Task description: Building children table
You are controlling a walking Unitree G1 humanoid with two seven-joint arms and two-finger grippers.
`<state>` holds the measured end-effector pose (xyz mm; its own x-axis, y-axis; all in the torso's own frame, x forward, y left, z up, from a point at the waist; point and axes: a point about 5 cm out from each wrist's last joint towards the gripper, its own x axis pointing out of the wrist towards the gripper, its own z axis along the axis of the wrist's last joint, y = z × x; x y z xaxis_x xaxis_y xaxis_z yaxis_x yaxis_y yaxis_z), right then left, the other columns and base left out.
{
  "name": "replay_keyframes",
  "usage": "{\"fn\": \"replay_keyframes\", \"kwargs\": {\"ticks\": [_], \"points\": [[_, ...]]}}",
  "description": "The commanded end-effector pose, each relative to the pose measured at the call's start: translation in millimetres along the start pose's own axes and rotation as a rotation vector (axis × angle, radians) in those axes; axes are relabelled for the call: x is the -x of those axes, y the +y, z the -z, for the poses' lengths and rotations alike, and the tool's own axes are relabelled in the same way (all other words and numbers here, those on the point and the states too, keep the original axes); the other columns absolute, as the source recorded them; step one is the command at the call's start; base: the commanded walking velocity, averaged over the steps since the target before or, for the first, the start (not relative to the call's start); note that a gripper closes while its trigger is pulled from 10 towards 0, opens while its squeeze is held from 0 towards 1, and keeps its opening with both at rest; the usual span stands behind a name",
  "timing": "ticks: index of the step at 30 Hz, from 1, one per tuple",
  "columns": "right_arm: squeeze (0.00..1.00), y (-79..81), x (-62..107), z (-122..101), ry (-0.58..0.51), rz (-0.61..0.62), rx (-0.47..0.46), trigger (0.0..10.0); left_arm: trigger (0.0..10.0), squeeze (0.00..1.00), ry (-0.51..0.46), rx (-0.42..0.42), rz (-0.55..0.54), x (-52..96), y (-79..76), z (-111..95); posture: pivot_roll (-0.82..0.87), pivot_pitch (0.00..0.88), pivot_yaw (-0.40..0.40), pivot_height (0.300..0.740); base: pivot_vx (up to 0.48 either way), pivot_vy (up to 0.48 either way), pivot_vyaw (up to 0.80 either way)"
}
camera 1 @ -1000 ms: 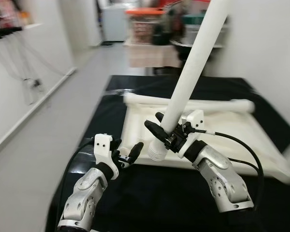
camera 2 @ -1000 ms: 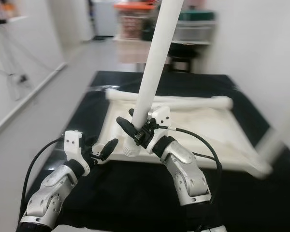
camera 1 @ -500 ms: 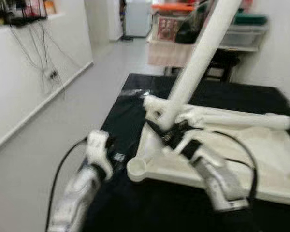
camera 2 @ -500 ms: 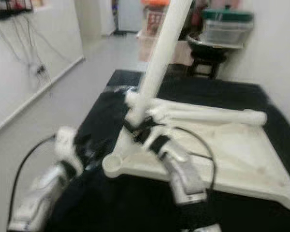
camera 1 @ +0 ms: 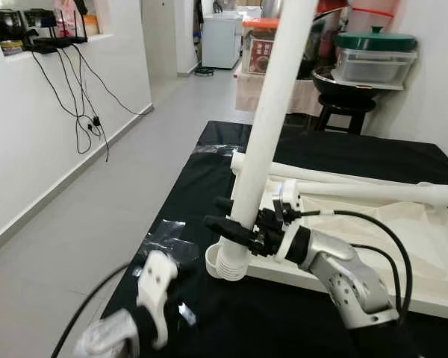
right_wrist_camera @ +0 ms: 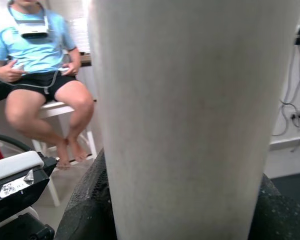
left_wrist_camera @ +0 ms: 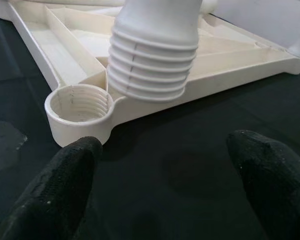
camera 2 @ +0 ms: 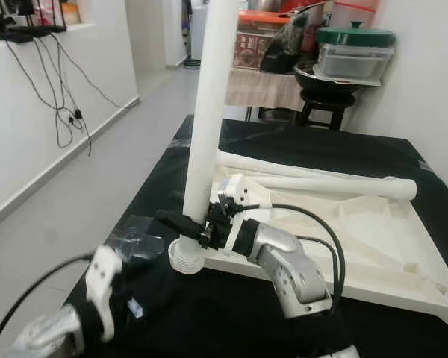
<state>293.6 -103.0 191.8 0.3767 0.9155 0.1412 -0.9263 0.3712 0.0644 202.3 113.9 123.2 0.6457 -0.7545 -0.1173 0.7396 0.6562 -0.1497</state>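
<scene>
White plastic dominates the left eye view: the upturned table top (camera 1: 403,246) lies on a black mat (camera 1: 209,149), a second leg (camera 1: 358,190) lies flat across its far edge, and the right gripper (camera 1: 228,216) is clamped on the lower part of a long white table leg (camera 1: 265,134) held close to upright, its ribbed threaded end (camera 1: 231,262) down at the near corner of the table top; the left gripper (camera 1: 153,287) is low and blurred at the mat's near edge, holding nothing. From the right eye view the ribbed end looks to sit at or just beside the corner socket (camera 2: 181,253) rather than squarely in it, though I cannot tell whether it touches; the risk, as I judge it, is a tilted leg crossing the threads or skidding off the rim and pushing the light table top along the mat. The left wrist view is clearest: black fingertips (left_wrist_camera: 55,185) spread wide with nothing between them, the socket's inner threads open and bare, the leg's ribbed end beside it and offset; turning now would bite nothing. In the right wrist view the leg sits tight between the black pads (right_wrist_camera: 85,205), a seated person (right_wrist_camera: 40,65) behind; a grip this low on so long a leg could let the top sway and lever it loose.
</scene>
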Motion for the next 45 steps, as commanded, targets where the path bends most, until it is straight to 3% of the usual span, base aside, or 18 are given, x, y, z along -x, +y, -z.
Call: {"fn": "replay_keyframes", "kwargs": {"ticks": [1, 3, 10, 15, 20, 24, 35, 38, 45], "points": [[0.00, 0.3, -3.1, -3, -0.004, -0.023, -0.004, 10.0, 10.0, 0.00, 0.019, -0.004, 0.025, 2.4, -5.1, 0, -0.03, 0.017, -0.056, 0.740, 0.000, 0.000, 0.00], [0.00, -2.6, -7.3, -9, -0.014, -0.046, -0.008, 10.0, 10.0, 0.00, 0.055, -0.016, 0.064, 9.5, -18.0, -2, -0.02, 0.063, -0.055, 0.740, 0.000, 0.000, 0.00], [0.00, 3.7, -15.9, -23, -0.047, -0.131, -0.016, 10.0, 10.0, 0.00, 0.087, -0.095, 0.018, 21.9, -24.3, -10, -0.01, 0.130, -0.055, 0.740, 0.000, 0.000, 0.00], [0.00, 4.0, -27.5, -21, -0.052, -0.135, 0.000, 10.0, 10.0, 0.00, 0.028, -0.139, -0.174, 22.9, -11.8, -21, 0.02, 0.182, -0.065, 0.740, 0.000, 0.000, 0.00], [0.00, 0.2, -32.5, -20, -0.067, -0.103, 0.009, 10.0, 10.0, 0.00, 0.020, -0.155, -0.256, 28.9, -7.8, -24, 0.02, 0.198, -0.065, 0.740, 0.000, 0.000, 0.00], [0.00, -2.1, -31.7, -19, -0.060, -0.103, 0.029, 10.0, 10.0, 0.00, 0.056, -0.197, -0.329, 43.1, -6.6, -26, 0.04, 0.222, -0.058, 0.740, 0.000, 0.000, 0.00], [0.00, -3.5, -25.6, -9, 0.008, -0.122, 0.058, 10.0, 10.0, 0.00, 0.063, -0.199, -0.321, 44.3, -12.3, -30, 0.04, 0.234, -0.052, 0.740, 0.000, 0.000, 0.00], [0.00, -12.8, -23.1, 2, 0.072, -0.046, 0.117, 10.0, 10.0, 0.00, 0.062, -0.201, -0.321, 42.9, -14.6, -30, 0.04, 0.236, -0.052, 0.740, 0.000, 0.000, 0.00], [0.00, -19.2, -21.7, 3, 0.074, -0.024, 0.113, 10.0, 10.0, 0.00, 0.072, -0.199, -0.329, 47.4, -16.2, -31, 0.05, 0.239, -0.053, 0.740, 0.000, 0.000, 0.00]]}}
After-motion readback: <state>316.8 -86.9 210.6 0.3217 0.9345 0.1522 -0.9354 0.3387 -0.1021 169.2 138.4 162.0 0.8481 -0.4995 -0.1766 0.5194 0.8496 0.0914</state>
